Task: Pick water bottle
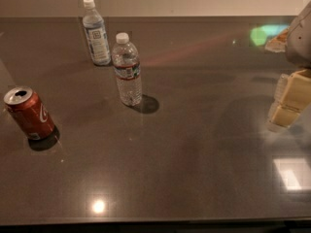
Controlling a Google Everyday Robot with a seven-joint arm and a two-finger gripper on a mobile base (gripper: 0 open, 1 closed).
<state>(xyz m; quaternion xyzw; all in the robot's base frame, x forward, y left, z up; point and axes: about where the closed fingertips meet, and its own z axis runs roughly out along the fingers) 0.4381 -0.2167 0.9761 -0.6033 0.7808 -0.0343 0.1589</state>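
Note:
The water bottle (127,69) is clear ribbed plastic with a white cap and a narrow dark green-and-red label band. It stands upright on the dark table (194,154), left of centre. My gripper (278,102) is at the right edge of the view, far to the right of the bottle and apart from it. Its two pale yellow fingers (291,90) stand apart, and nothing is held between them.
A slimmer bottle (95,33) with a pale blue-white label stands just behind and left of the water bottle. A red soda can (29,113) stands upright near the left edge. A green light reflection shows on the table at the far right. A wall runs behind the table.

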